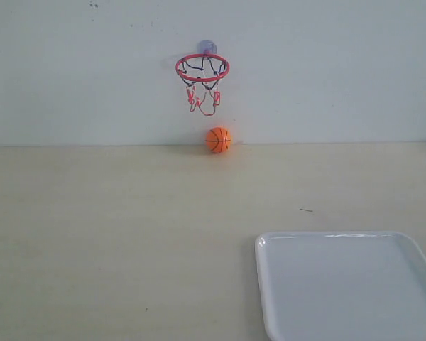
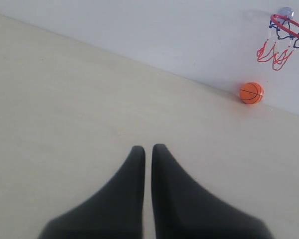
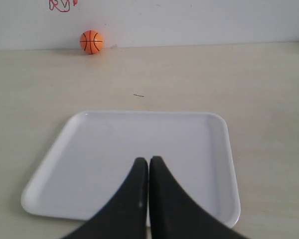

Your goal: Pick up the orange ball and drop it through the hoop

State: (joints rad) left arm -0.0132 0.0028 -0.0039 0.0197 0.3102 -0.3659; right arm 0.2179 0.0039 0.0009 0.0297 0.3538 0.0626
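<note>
Only wrist views show left tool (image 2: 148, 148), right tool (image 3: 148, 160), both closed.

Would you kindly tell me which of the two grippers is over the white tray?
The right gripper: its wrist view shows it, shut, over the white tray, while the left gripper has only bare tabletop under it.

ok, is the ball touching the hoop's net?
Apart. Exterior view shows bare wall between the hoop net and the ball below it.
</note>
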